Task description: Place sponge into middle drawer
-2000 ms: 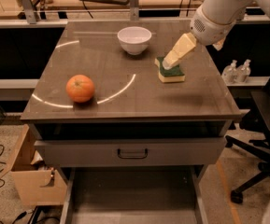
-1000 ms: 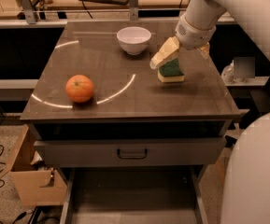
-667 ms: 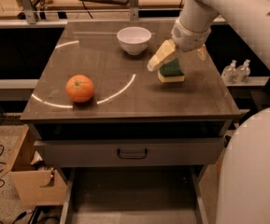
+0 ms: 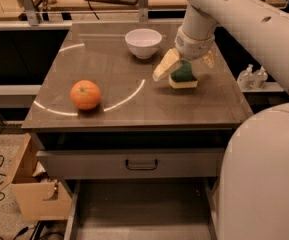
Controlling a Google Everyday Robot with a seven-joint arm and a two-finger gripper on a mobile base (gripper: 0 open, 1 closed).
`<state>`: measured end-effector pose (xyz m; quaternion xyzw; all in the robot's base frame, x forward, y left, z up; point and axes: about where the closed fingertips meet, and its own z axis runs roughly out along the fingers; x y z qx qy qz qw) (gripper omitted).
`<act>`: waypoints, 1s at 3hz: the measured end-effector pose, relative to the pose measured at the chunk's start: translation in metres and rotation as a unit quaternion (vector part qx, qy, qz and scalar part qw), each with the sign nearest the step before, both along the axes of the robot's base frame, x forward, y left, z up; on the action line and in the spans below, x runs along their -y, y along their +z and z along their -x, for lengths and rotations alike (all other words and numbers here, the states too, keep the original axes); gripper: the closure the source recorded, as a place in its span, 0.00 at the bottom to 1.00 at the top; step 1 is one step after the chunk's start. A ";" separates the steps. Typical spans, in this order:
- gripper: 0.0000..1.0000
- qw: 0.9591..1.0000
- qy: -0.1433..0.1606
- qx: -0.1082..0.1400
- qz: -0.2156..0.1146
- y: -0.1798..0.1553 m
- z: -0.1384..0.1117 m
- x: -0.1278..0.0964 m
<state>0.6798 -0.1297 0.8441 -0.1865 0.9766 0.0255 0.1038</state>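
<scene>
The sponge (image 4: 183,77), yellow with a dark green top, lies on the right half of the cabinet top. My gripper (image 4: 184,69) is directly over it, open. One yellowish finger (image 4: 165,65) slants down on the sponge's left and the other finger (image 4: 209,59) shows on its right. The sponge still rests on the top. The middle drawer (image 4: 139,206) is pulled out at the bottom of the view, a wide grey tray with a bare floor.
A white bowl (image 4: 143,42) stands behind the sponge to the left. An orange fruit (image 4: 85,94) sits on the left of the top. A shut drawer front with a dark loop handle (image 4: 141,164) is above the tray. A cardboard box (image 4: 34,191) stands at lower left.
The arm has swung left and toward the camera, lowering the gripper over the sponge, with a finger on each side. The sponge has not moved.
</scene>
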 end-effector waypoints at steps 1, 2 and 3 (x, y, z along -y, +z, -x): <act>0.00 1.000 0.000 -0.006 0.004 -0.010 -0.002 -0.002; 0.17 0.999 -0.006 -0.014 0.032 -0.021 -0.004 -0.004; 0.39 0.998 -0.007 -0.020 0.058 -0.029 -0.003 -0.007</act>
